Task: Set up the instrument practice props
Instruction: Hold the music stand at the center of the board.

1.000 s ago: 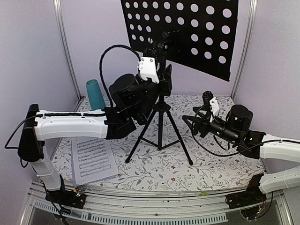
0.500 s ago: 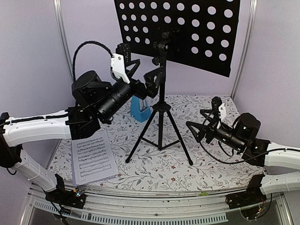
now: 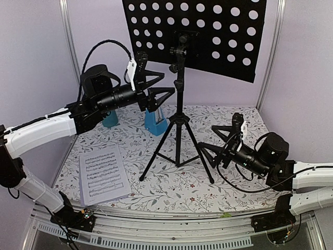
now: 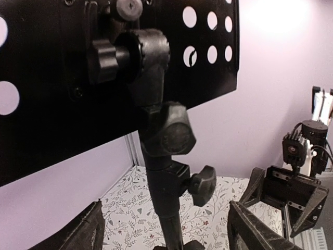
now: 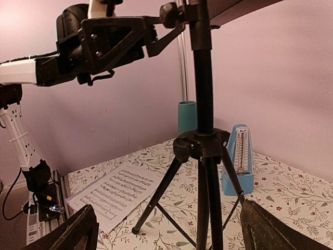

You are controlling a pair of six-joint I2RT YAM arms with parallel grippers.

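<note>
Gaping empty, left gripper (image 3: 162, 86) and right gripper (image 3: 211, 138) flank one music stand (image 3: 179, 104); one metronome (image 3: 155, 124), one page (image 3: 103, 174).

Lab test booth: lavender walls (image 3: 31, 52), aluminium posts (image 3: 66, 26), floral tabletop (image 3: 177, 194).

Left arm stretches level across the upper left, left pincer (image 3: 162, 86) spread wide; right arm crouches lower right, right pincer (image 3: 212, 138) gaping.

White shell links form the left arm (image 3: 41, 130) and right arm (image 3: 312, 174), with black cylindrical motor housings at the wrists. A black cable (image 3: 104, 46) loops over the left wrist. The fingers (image 3: 156, 97) are black open triangular frames. A small board (image 3: 83, 214) at the left base possibly carries lit LEDs.
</note>
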